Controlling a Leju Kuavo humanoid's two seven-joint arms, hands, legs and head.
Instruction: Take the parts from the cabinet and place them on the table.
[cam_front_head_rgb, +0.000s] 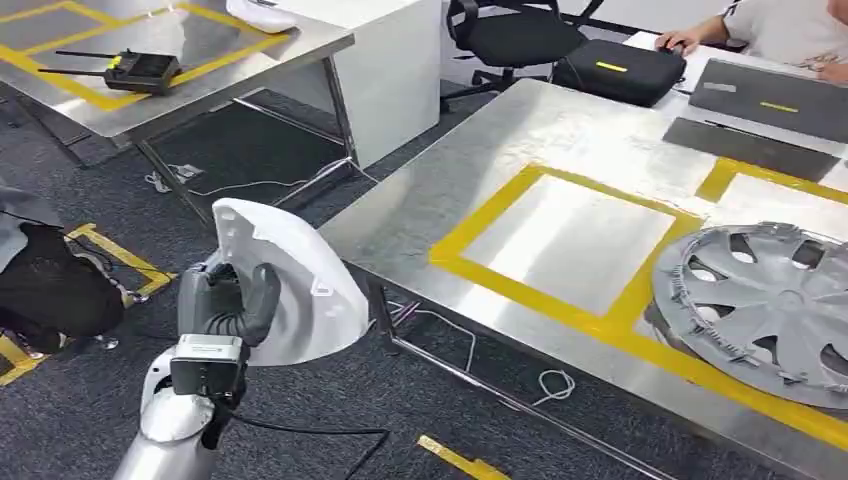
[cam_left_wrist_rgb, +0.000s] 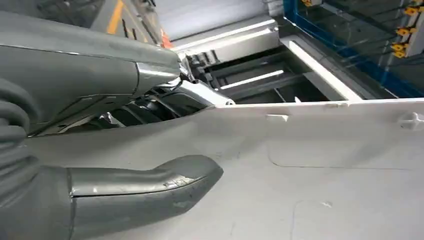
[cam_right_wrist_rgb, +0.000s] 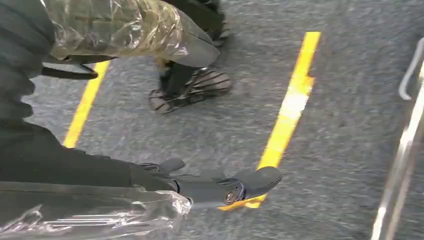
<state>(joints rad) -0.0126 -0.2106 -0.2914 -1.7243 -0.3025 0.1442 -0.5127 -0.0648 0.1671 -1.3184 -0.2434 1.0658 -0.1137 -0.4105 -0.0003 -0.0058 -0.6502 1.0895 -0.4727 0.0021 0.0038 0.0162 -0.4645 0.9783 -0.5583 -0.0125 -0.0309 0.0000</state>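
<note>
Left hand (cam_front_head_rgb: 228, 305) gripped white part (cam_front_head_rgb: 290, 280) by its edge — carried upright over floor, just short of desk (cam_front_head_rgb: 560, 130), likely for yellow-taped bay (cam_front_head_rgb: 570, 240) beside hubcap (cam_front_head_rgb: 770, 305). Right hand (cam_right_wrist_rgb: 220, 187) hung over carpet, holding nothing — fingers seemingly apart.

Near surface (cam_front_head_rgb: 560, 120): right of the left hand, ahead of the robot.
Wheel cover (cam_front_head_rgb: 775, 305): on the near surface, right end.
Cases (cam_front_head_rgb: 620, 68): behind it, at the far edge.
Far surface (cam_front_head_rgb: 250, 70): upper left.
Radio unit (cam_front_head_rgb: 140, 70): on it.
Panel part (cam_front_head_rgb: 290, 285): in the left hand (cam_front_head_rgb: 228, 305), over the floor, left of the near surface.
</note>
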